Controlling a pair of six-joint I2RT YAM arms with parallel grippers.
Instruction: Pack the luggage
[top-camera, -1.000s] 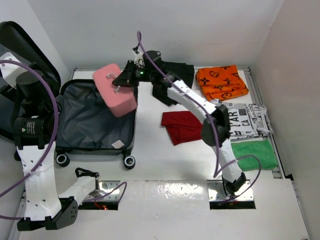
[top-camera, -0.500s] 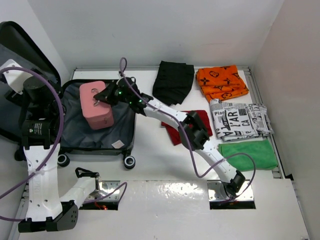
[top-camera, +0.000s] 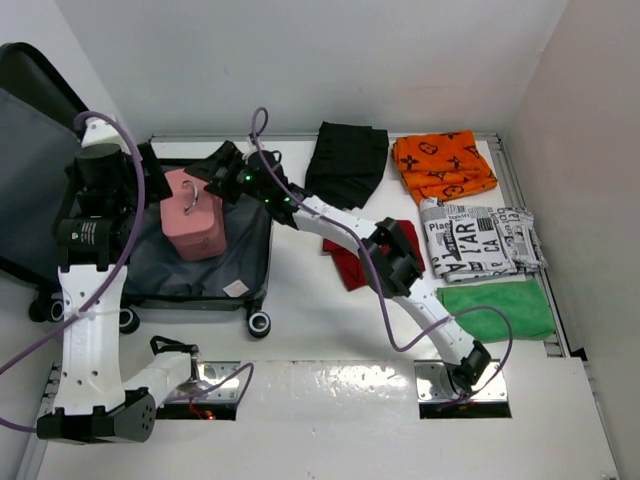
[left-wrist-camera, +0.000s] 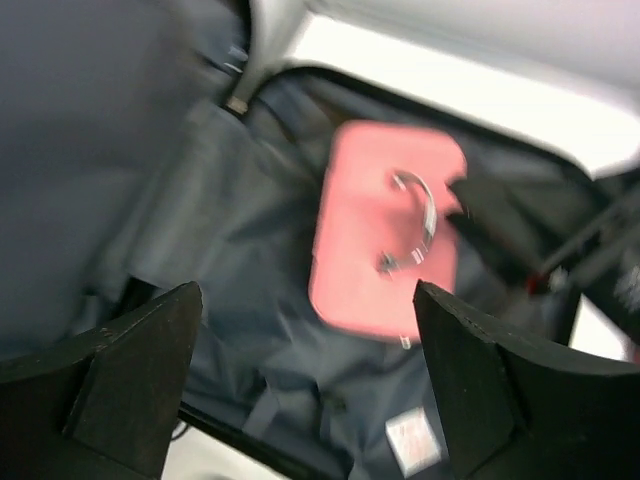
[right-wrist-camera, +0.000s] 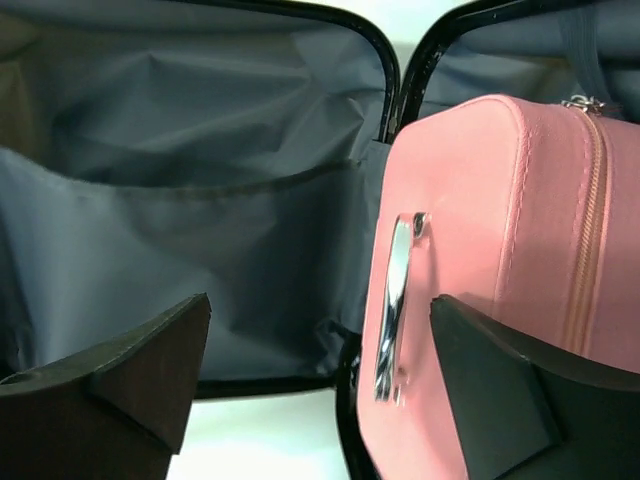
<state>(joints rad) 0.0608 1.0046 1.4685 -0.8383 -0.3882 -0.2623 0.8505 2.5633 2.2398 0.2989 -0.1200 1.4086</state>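
From up top: spotted pink box (top-camera: 195, 215) parked inside the open luggage (top-camera: 200, 272) at the left of the bench (top-camera: 320, 340), no longer dangling mid-air. Left wrist: found left pincer (left-wrist-camera: 305, 290) spread wide over it. Right wrist: caught right pincer (right-wrist-camera: 320, 300) spread too, freshly let go. Counted one item packed.

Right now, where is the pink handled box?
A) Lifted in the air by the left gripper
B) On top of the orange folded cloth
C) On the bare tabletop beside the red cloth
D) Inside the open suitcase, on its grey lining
D: the pink handled box lies on the grey lining of the open suitcase, and the right gripper next to it has its jaws spread open, not clamped on it.
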